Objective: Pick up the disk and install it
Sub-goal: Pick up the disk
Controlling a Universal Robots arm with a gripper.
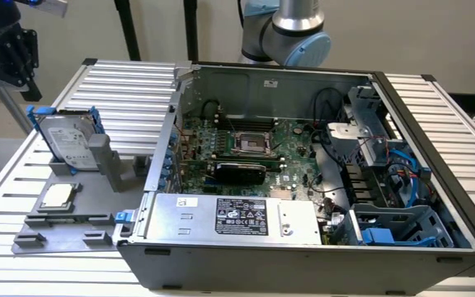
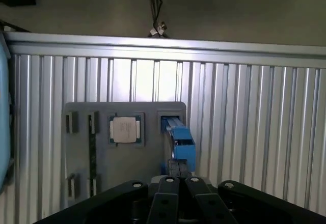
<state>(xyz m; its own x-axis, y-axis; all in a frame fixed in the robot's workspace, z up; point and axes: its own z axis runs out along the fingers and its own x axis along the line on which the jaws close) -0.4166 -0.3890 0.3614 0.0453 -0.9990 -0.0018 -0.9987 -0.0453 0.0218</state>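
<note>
Standing on its long edge in a slot of the grey fixture tray (image 1: 64, 232), the disk (image 1: 66, 139) shows a flat silver-grey metal face with a white label. A bright blue plastic carrier frames it, and the carrier's corners poke up past the metal. From the wrist view it appears edge-on, as a narrow blue bar near one rim of the tray.

The gripper (image 2: 178, 175) hangs above the disk and apart from it. Its black fingers (image 2: 167, 191) are pressed together with nothing between them. In the exterior view, the dark block at the upper left is probably this same gripper, well above the tray.

The tray is matte and blocky, with raised posts and shallow recesses. A small square silver chip (image 1: 59, 195) lies flat in one recess near the disk. A grey post (image 1: 101, 154) stands just beside the disk on the exterior view's right, while the air over the disk's top edge is open.

The worktop (image 1: 130, 86) is ribbed aluminium, its slats catching the light. The tray's edge sits just beside the wall of the open steel computer case (image 1: 303, 272). Inside the case are a green motherboard (image 1: 246, 142), a silver power supply (image 1: 229, 216) with a printed label, and a blue plastic cage (image 1: 394, 229) at the corner on the exterior view's right. The top of the case stands open.
</note>
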